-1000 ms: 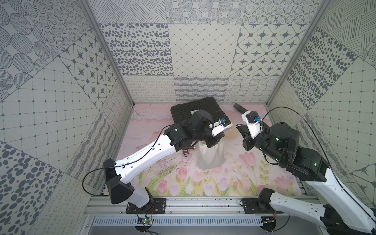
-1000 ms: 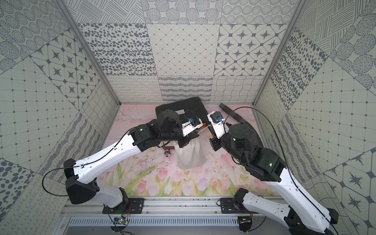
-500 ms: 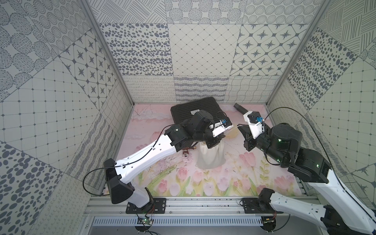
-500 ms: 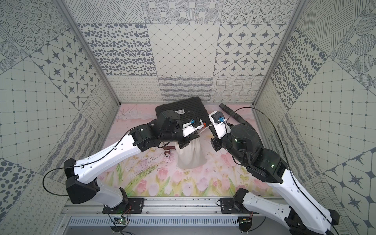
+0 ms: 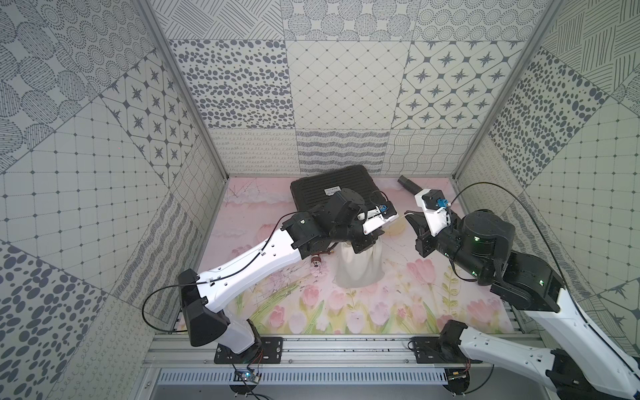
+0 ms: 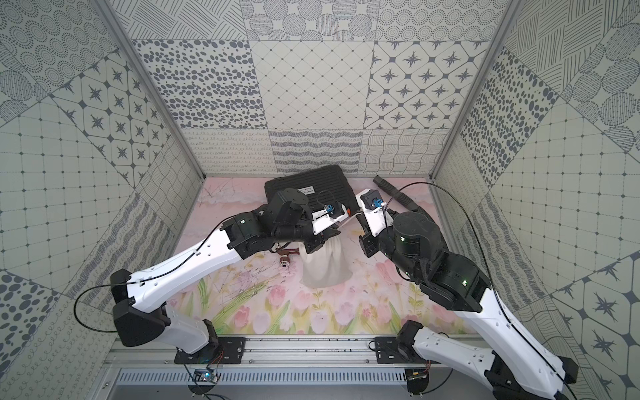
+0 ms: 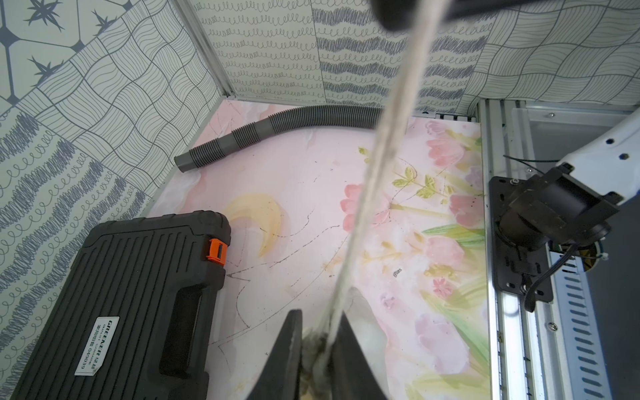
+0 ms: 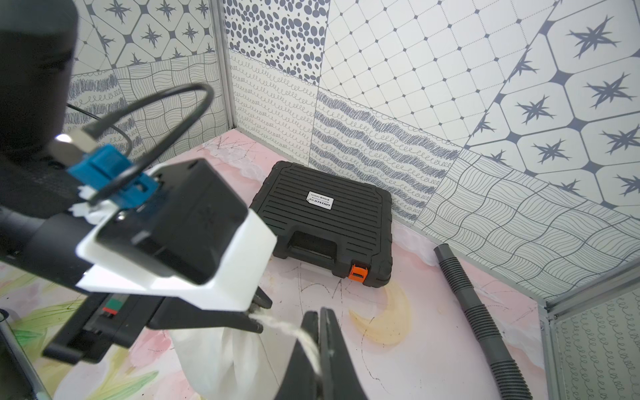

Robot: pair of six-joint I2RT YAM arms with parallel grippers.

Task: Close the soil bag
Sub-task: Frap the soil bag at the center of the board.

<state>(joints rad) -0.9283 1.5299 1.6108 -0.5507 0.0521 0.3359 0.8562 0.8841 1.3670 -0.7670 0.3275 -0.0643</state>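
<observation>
The flowered mat (image 5: 398,311) carries everything. The black case (image 5: 332,194) lies shut at its far edge, and a grey ribbed hose (image 5: 408,185) runs along the far right corner. Neither has any part in this job. The soil bag (image 5: 360,266) stands upright near the middle of the mat, nearer than the case, with its body sagging wide at the base and narrowing upward. A small brown fitting (image 5: 317,262) lies just left of it, too small to identify.

The left gripper (image 7: 317,332) comes in from the left and is pinched on the bag's bunched neck, so the bag is braced. The right gripper (image 8: 318,318), just right of the neck, has its jaws pressed together on the thin cord (image 8: 287,329). The cord runs straight and tight across the short gap between the two grippers.

I judge the closing to be well along. The hold is made, the cord is caught, and the neck already looks drawn in. The left gripper's fingers (image 8: 252,322) cover the mouth, so I cannot tell whether it is fully cinched. What probably remains is a further pull to the right if any slack is left, then letting go of both the cord and the neck.
</observation>
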